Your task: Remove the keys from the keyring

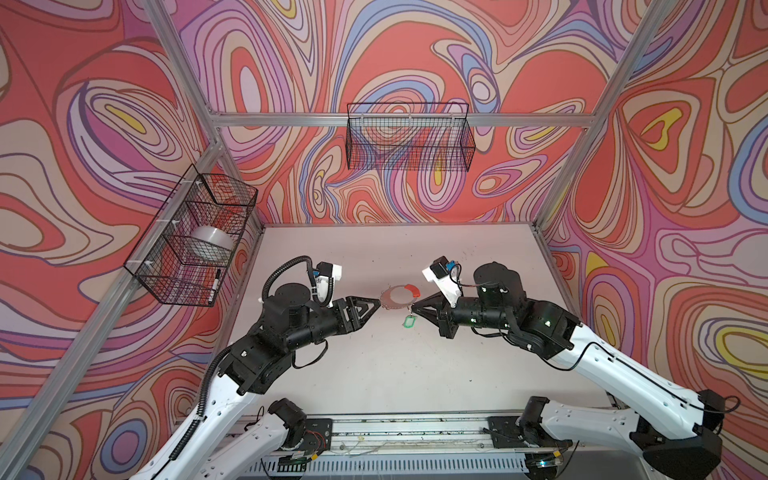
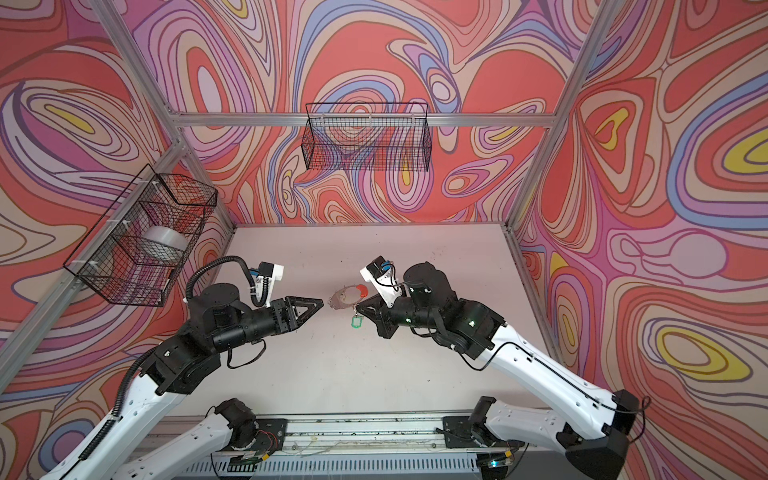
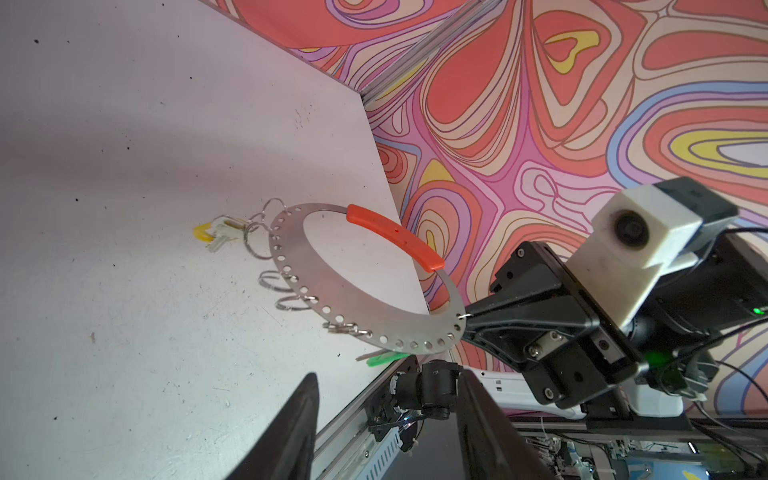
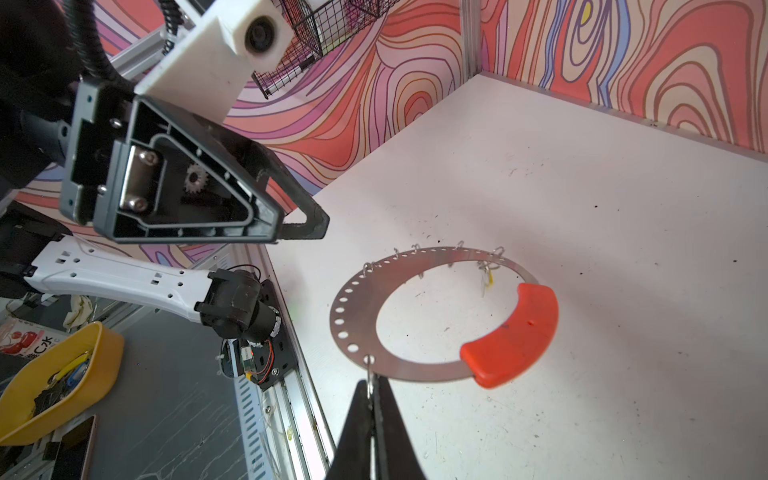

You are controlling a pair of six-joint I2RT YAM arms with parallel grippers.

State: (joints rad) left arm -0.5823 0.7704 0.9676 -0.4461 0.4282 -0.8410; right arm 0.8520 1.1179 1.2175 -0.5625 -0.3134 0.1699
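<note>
The yellow-tagged key [image 3: 216, 239] is resolved only in wrist views. The right gripper [image 4: 372, 380] is clenched on a split ring [image 4: 368, 370], the left gripper [image 3: 386, 374] spread.

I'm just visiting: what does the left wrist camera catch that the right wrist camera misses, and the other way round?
Only the left wrist view: the green tag peeking from under the keyring, and the right arm's camera. Only the right wrist view: the left arm's camera, a wire basket, a yellow bin. Both: the keyring, its red segment, the yellow tag, and the right end effector shut on a small split ring at the keyring's edge.
</note>
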